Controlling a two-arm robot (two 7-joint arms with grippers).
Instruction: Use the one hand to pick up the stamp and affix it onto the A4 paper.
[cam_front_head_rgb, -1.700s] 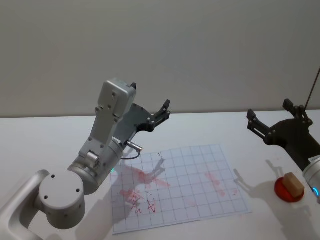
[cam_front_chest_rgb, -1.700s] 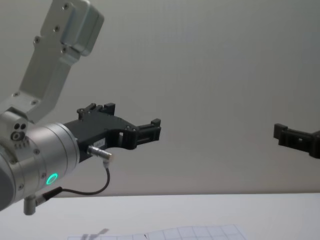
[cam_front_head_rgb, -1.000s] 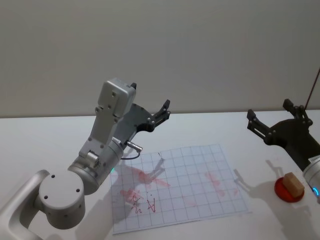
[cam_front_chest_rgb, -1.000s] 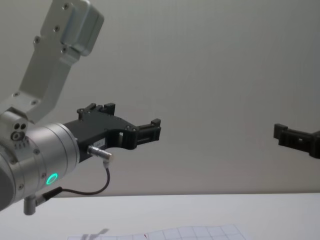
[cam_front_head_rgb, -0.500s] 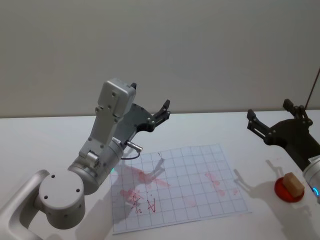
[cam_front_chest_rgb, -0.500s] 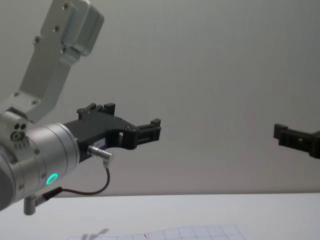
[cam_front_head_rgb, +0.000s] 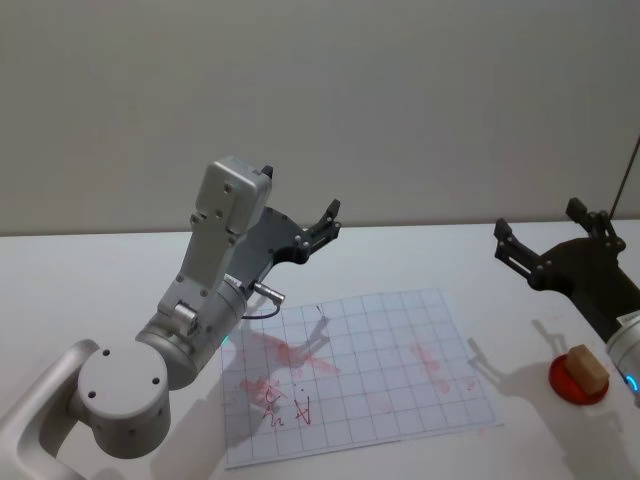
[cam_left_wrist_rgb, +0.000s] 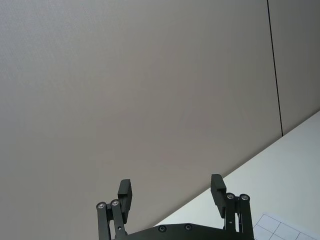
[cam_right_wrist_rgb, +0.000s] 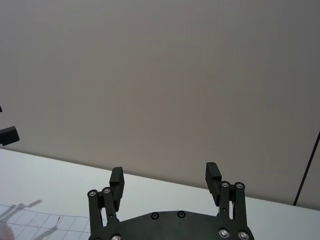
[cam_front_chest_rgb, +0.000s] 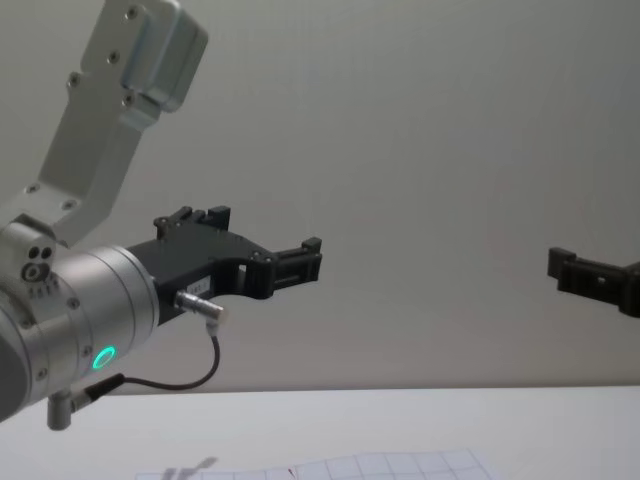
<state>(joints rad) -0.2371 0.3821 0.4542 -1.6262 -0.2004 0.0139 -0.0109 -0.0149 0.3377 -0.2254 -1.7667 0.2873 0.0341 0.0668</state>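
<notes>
Tan wooden block stamp (cam_front_head_rgb: 588, 368) is sitting upright on a red round pad (cam_front_head_rgb: 561, 381) at the right side of the white table (cam_front_head_rgb: 100, 270), near the edge of the head view. Nothing is gripping it. It is sitting well apart from the white gridded A4 paper (cam_front_head_rgb: 390, 340), to the sheet's right.

The A4 paper is lying flat at the table's middle, slightly skewed. Red smudges (cam_front_head_rgb: 300, 358) and some red scribbled marks are showing on its grid, mostly toward the left and centre.

Right gripper (cam_front_head_rgb: 540, 225) is hovering above the table, beyond the stamp and to the right of the paper, pointing toward the grey wall (cam_front_head_rgb: 400, 100). In the right wrist view this gripper (cam_right_wrist_rgb: 165, 174) is showing its two black fingers spread wide, with bare wall between them and nothing held. One dark fingertip is entering the chest view from the right edge.

Left gripper (cam_front_head_rgb: 322, 228) is hanging in the air above the paper's far left corner, angled up toward the wall. The left wrist view is showing the same gripper (cam_left_wrist_rgb: 171, 186) with its fingers wide apart and empty. In the chest view it (cam_front_chest_rgb: 300, 262) is reaching out from the silver left arm (cam_front_chest_rgb: 70, 310), where a green light ring (cam_front_chest_rgb: 103, 357) is glowing.
</notes>
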